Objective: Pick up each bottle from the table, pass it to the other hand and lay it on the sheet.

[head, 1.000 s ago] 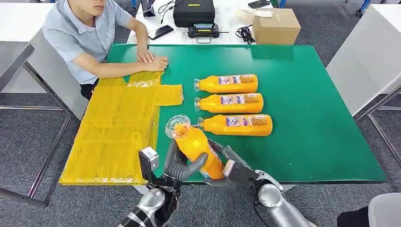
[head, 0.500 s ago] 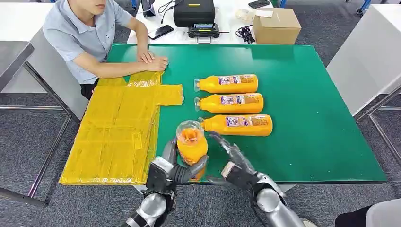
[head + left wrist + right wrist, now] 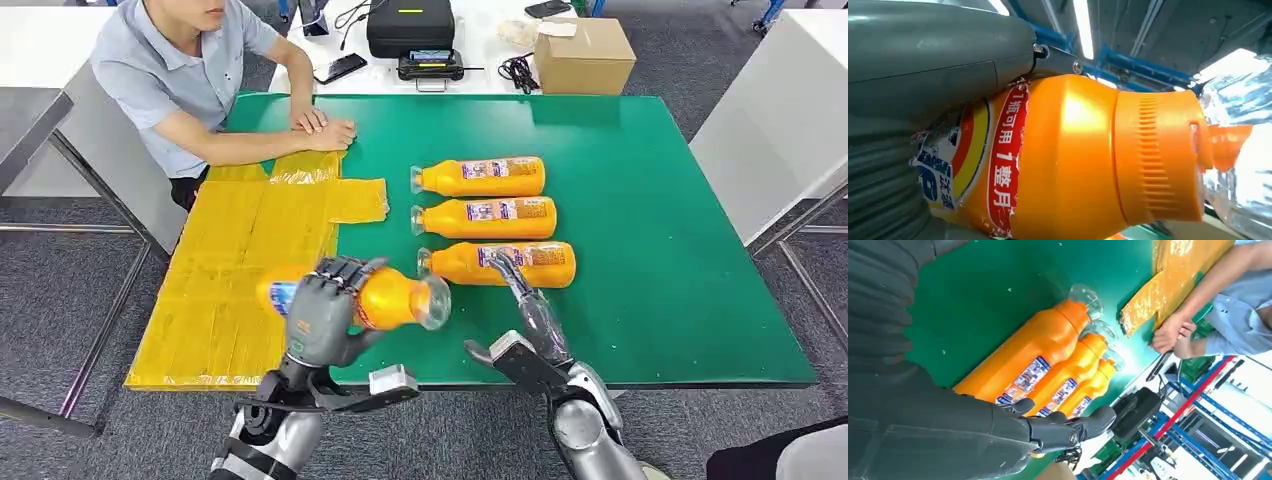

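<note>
Bottle (image 3: 385, 298): your left hand (image 3: 322, 312) grips it sideways, lower centre, base over the sheet (image 3: 240, 260) for laying.
Right hand (image 3: 530, 325): fingers spread, empty, near the table's (image 3: 680, 280) three bottles (image 3: 490, 220).

The bottle (image 3: 385, 298) in the left hand (image 3: 322, 312) is glossy orange plastic with a torn paper label. Beneath lies a crinkly, shiny yellow sheet (image 3: 240, 290); the bench (image 3: 650, 250) looks matt green.

We count four orange bottles: three lying on the green table (image 3: 650, 250) at (image 3: 480, 177), (image 3: 486, 217) and (image 3: 503, 264), one held (image 3: 390, 298). One yellow sheet (image 3: 240, 280), one person (image 3: 190, 70), one cardboard box (image 3: 584, 54).
</note>
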Robot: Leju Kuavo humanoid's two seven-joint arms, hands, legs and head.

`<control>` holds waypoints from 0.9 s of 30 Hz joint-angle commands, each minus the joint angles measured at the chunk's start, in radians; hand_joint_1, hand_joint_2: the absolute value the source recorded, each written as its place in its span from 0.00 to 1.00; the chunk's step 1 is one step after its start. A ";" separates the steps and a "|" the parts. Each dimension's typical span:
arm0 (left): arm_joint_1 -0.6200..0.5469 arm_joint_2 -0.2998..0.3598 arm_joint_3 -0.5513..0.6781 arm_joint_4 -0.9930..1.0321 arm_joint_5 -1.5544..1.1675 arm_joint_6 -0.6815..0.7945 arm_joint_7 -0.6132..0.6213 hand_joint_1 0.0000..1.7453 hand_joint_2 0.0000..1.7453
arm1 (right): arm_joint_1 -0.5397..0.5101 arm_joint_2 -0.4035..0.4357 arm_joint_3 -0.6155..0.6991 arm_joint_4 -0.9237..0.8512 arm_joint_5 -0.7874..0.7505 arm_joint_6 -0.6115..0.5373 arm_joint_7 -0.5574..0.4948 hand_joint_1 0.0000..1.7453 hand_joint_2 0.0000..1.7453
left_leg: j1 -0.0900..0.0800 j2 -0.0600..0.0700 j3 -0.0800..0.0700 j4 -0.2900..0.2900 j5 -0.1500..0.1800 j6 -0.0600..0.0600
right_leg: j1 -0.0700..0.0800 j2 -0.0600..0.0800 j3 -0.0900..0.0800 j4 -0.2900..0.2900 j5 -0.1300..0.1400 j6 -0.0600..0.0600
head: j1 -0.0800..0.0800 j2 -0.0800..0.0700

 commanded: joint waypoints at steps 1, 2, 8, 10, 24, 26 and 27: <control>-0.137 0.135 -0.003 0.122 -0.186 -0.002 0.161 1.00 1.00 | -0.016 -0.006 -0.050 -0.003 -0.031 0.009 -0.007 0.00 1.00 | 0.001 0.001 0.004 0.000 -0.001 -0.002 | 0.001 0.000 0.004 0.000 -0.001 -0.003 | 0.000 0.000; -0.154 0.160 -0.023 0.148 -0.199 -0.002 0.166 1.00 1.00 | -0.019 -0.009 -0.055 0.006 -0.041 0.016 -0.010 0.00 1.00 | 0.001 0.001 0.003 -0.001 -0.001 -0.002 | 0.001 0.000 0.003 -0.001 -0.001 -0.002 | 0.000 0.000; -0.290 0.196 0.001 0.498 -0.152 -0.002 0.116 1.00 1.00 | -0.050 -0.004 -0.055 0.079 -0.061 0.035 -0.025 0.00 1.00 | 0.001 0.000 0.004 -0.002 0.000 -0.002 | 0.001 0.000 0.004 -0.001 0.000 -0.002 | 0.000 0.000; -0.315 0.211 -0.012 0.580 -0.176 -0.002 0.145 1.00 1.00 | -0.059 0.000 -0.051 0.093 -0.063 0.040 -0.027 0.00 1.00 | 0.001 0.001 0.005 -0.002 0.000 -0.002 | 0.001 0.000 0.005 -0.002 0.000 -0.002 | 0.000 0.000; -0.348 0.233 -0.028 0.690 -0.196 -0.002 0.182 1.00 1.00 | -0.069 0.004 -0.047 0.123 -0.074 0.050 -0.032 0.00 1.00 | 0.002 0.002 0.004 0.000 -0.001 -0.002 | 0.002 0.001 0.004 0.000 -0.001 -0.003 | 0.000 0.000; -0.348 0.233 -0.028 0.690 -0.196 -0.002 0.182 1.00 1.00 | -0.069 0.004 -0.047 0.123 -0.074 0.050 -0.032 0.00 1.00 | 0.001 0.002 0.002 0.000 -0.001 -0.001 | 0.001 0.001 0.003 0.000 -0.001 -0.002 | 0.000 0.000; -0.348 0.233 -0.028 0.690 -0.196 -0.002 0.182 1.00 1.00 | -0.069 0.004 -0.047 0.123 -0.074 0.050 -0.032 0.00 1.00 | 0.001 0.002 0.002 0.000 -0.001 -0.001 | 0.001 0.001 0.002 0.000 0.000 -0.002 | 0.000 0.000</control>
